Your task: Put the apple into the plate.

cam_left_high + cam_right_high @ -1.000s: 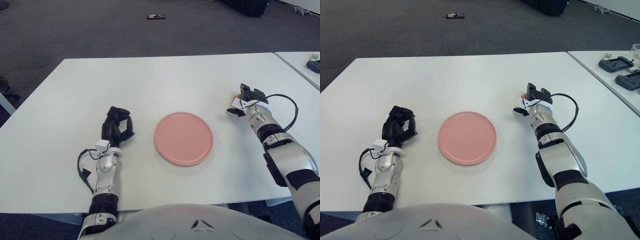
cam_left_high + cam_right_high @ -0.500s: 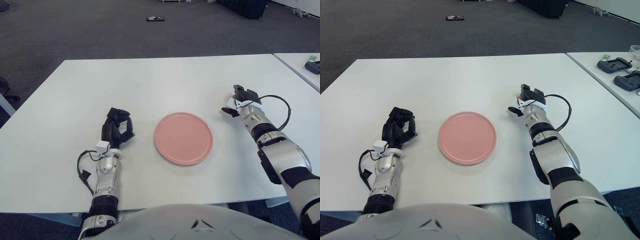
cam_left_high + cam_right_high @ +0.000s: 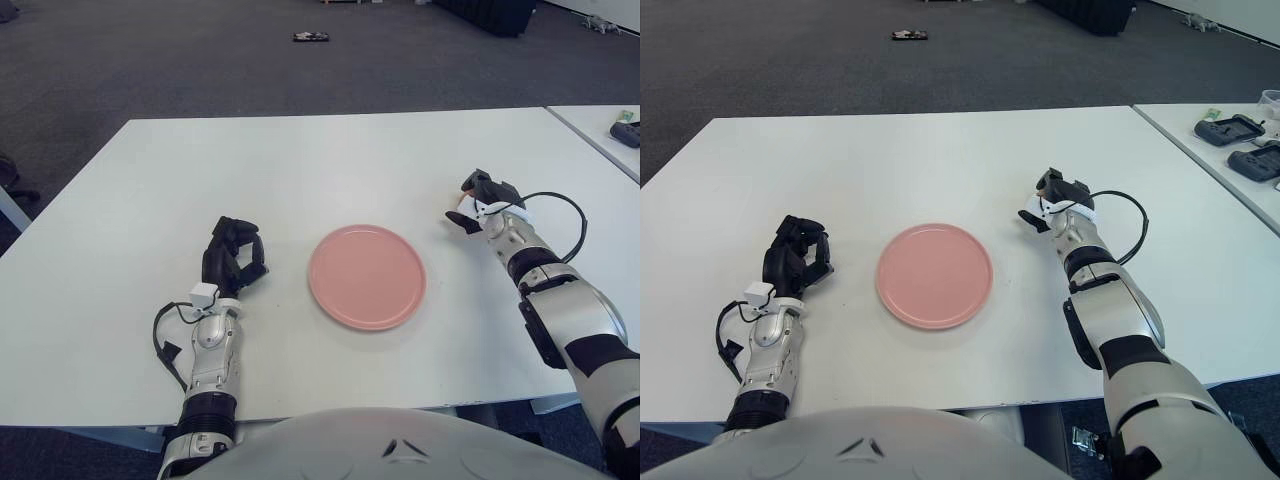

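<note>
A pink plate [image 3: 367, 276] lies flat in the middle of the white table [image 3: 300, 170]. My right hand [image 3: 476, 198] is just right of the plate, low over the table, with its fingers curled over a small reddish thing. This seems to be the apple [image 3: 1043, 191]; only a sliver of it shows under the fingers. The hand and apple are a short gap away from the plate's rim. My left hand [image 3: 234, 258] rests on the table left of the plate, fingers curled, holding nothing.
A second table [image 3: 1240, 190] stands to the right, with black devices [image 3: 1230, 128] on it. A small dark object [image 3: 311, 36] lies on the carpet far ahead. The table's front edge runs just before my body.
My right hand has shifted a little to the left, toward the plate, and its fingers are closing. My left hand has not moved.
</note>
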